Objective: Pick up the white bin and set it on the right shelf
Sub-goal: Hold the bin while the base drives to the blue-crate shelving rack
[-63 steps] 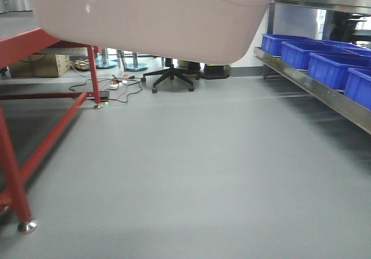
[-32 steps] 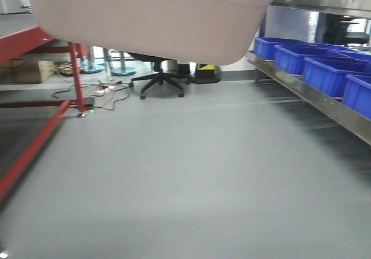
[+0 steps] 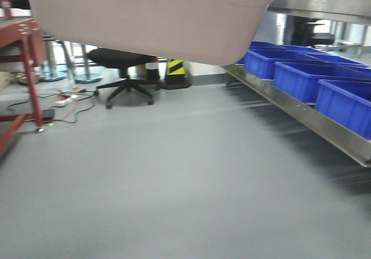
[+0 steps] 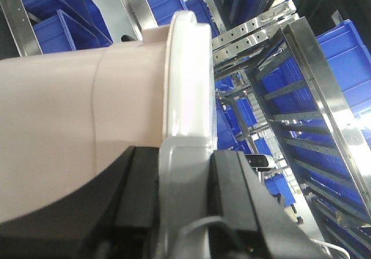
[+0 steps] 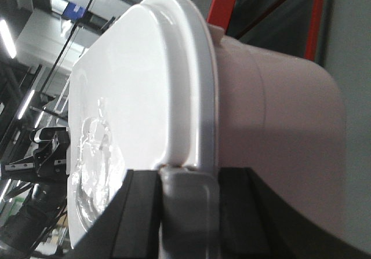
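Front-facing view shows the large pinkish-beige plastic bin [image 3: 151, 15] raised just left of the shiny stainless-steel shelf rack [image 3: 307, 111]; the wrist views show the left gripper [image 4: 184, 172] and right gripper [image 5: 186, 189] each clamped onto its white lid rim.

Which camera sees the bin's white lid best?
The right wrist view: the lid shows its broad flat top. The left wrist view shows the lid only edge-on; the front view shows just the white bin from underneath.
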Robot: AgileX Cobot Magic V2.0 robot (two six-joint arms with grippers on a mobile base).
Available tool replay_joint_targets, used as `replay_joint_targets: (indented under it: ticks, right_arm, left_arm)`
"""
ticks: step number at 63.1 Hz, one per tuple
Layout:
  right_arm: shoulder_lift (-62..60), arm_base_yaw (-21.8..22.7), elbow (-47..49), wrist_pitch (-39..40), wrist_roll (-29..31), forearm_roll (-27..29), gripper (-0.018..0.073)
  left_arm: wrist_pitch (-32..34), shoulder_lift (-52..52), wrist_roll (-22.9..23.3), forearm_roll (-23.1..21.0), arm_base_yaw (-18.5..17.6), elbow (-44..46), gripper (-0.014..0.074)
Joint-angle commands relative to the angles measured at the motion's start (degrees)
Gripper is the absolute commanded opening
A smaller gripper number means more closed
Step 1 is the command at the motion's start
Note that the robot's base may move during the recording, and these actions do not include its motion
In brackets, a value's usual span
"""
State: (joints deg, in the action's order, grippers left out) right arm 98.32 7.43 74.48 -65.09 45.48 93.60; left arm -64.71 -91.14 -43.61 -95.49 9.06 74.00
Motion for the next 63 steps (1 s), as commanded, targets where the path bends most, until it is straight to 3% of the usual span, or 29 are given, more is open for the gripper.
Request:
replay_joint_targets:
  ticks: [1, 63]
  right_arm:
    - [-3.41, -0.46, 1.90, -6.16, 0.89, 5.30, 0.0172]
    - [-3.41, -0.46, 1.90, -6.08, 0.89, 5.30, 0.0172]
  left_arm:
    - [-10.69, 2.95, -0.03, -6.05, -0.84, 2.20, -0.0104]
    - [-10.22, 2.95, -0.03, -6.05, -0.84, 2.20, -0.0104]
